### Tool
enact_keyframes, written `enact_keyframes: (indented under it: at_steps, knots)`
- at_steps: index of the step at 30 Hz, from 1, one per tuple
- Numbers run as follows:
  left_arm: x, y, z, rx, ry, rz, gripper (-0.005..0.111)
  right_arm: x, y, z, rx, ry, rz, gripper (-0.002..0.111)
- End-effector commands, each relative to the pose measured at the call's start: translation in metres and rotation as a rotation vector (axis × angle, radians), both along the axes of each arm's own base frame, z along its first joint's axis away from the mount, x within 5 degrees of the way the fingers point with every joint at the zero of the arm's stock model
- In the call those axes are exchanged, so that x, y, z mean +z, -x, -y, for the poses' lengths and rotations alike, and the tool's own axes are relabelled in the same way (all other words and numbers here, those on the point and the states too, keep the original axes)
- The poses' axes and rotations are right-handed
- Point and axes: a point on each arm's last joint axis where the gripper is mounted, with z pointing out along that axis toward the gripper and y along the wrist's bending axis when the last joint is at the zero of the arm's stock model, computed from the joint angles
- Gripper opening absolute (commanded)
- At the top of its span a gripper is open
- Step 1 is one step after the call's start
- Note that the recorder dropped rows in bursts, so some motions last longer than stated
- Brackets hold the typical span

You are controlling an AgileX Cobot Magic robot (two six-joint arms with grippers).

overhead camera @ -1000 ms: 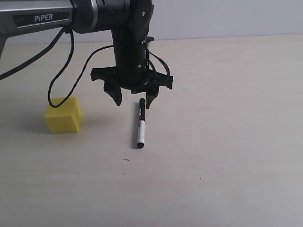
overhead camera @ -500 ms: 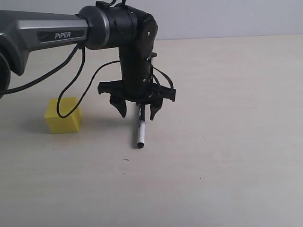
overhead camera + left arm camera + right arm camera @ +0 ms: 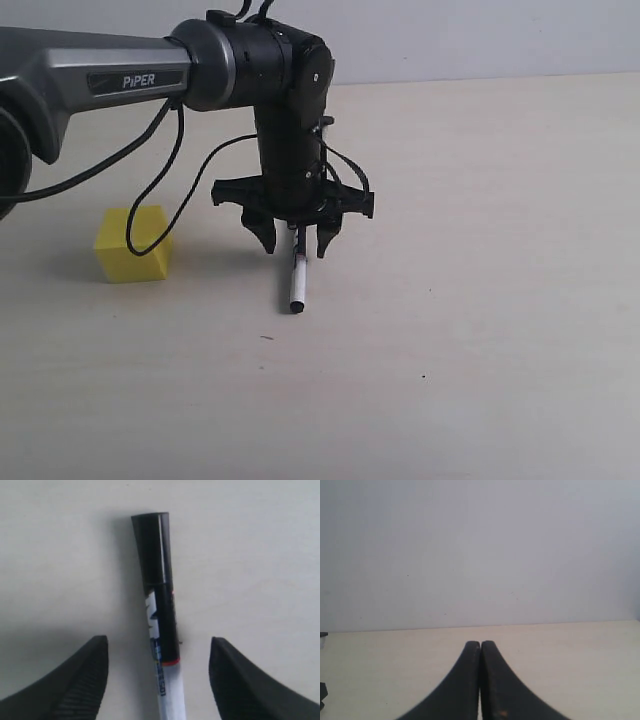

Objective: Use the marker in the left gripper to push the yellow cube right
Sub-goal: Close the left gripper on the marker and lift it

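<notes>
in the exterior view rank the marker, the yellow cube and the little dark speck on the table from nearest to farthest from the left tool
1. marker, lying between the open jaws of the left tool.
2. yellow cube, off to the view's left.
3. dark speck, toward the view's front right.

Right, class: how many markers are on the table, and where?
1. The marker lies flat on the table, within the open left gripper, right of the yellow cube; the arm may hide others.
</notes>
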Motion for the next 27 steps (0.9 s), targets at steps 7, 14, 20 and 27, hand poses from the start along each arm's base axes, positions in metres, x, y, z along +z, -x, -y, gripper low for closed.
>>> enact_keyframes:
  at_steps: [7,14,20,27]
  knots:
    - [-0.01,0.003,0.0,-0.002,-0.028,-0.04,0.057,-0.001,0.0,0.0,-0.005,0.002,0.006,0.0]
    - [-0.01,0.003,0.0,-0.002,-0.029,-0.041,0.035,-0.001,0.0,0.0,-0.005,0.002,0.006,0.0]
    - [-0.016,0.003,0.0,-0.037,-0.036,-0.048,0.0,-0.001,0.0,0.0,-0.005,0.002,0.006,0.0]
    - [0.049,0.0,0.005,-0.27,0.052,0.086,0.0,-0.001,0.0,0.0,-0.005,0.001,0.005,0.0]
